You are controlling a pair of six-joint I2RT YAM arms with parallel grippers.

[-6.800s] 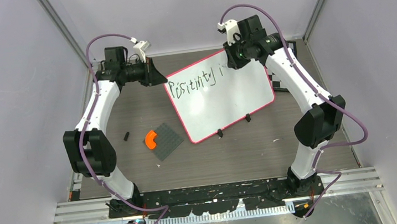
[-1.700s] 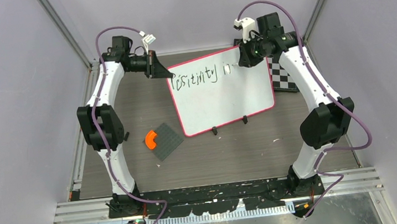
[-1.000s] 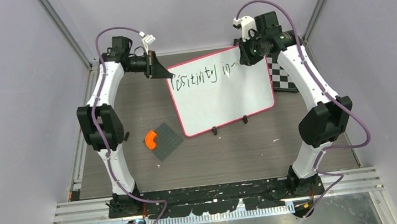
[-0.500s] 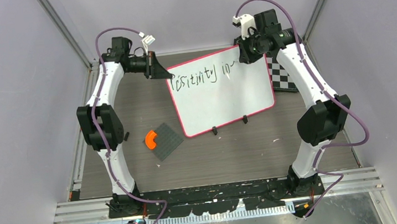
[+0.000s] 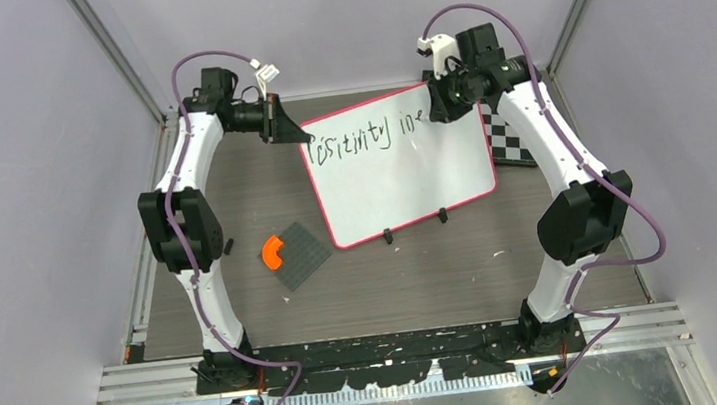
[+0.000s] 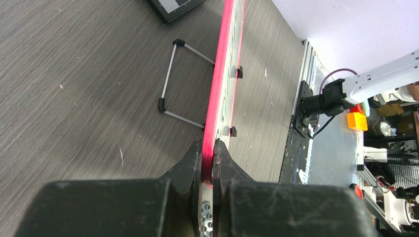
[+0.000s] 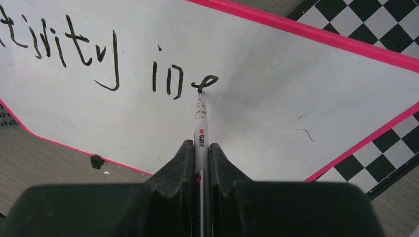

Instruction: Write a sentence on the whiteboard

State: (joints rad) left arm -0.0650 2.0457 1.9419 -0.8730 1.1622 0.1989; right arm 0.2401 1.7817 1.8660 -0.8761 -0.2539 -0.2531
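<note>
The whiteboard (image 5: 402,178) with its pink rim stands tilted at the back of the table. A sentence (image 5: 367,133) in black marker runs along its top edge, reading roughly "positivity in" and ending in a looped stroke (image 7: 205,81). My left gripper (image 5: 299,134) is shut on the board's upper left rim (image 6: 217,98), seen edge-on in the left wrist view. My right gripper (image 7: 201,146) is shut on a white marker (image 7: 201,126), whose tip touches the board at the looped stroke. In the top view my right gripper (image 5: 437,109) sits at the end of the writing.
A chessboard (image 5: 507,139) lies behind the whiteboard's right side. A dark grey studded plate (image 5: 302,254) with an orange curved piece (image 5: 272,253) lies left of the board. A small black piece (image 5: 227,245) lies near the left arm. The board's wire stand (image 6: 180,79) shows behind it.
The right gripper has moved the marker on the board, turning a short wavy line after "in" into a looped letter. The left arm and the whiteboard have stayed still.
</note>
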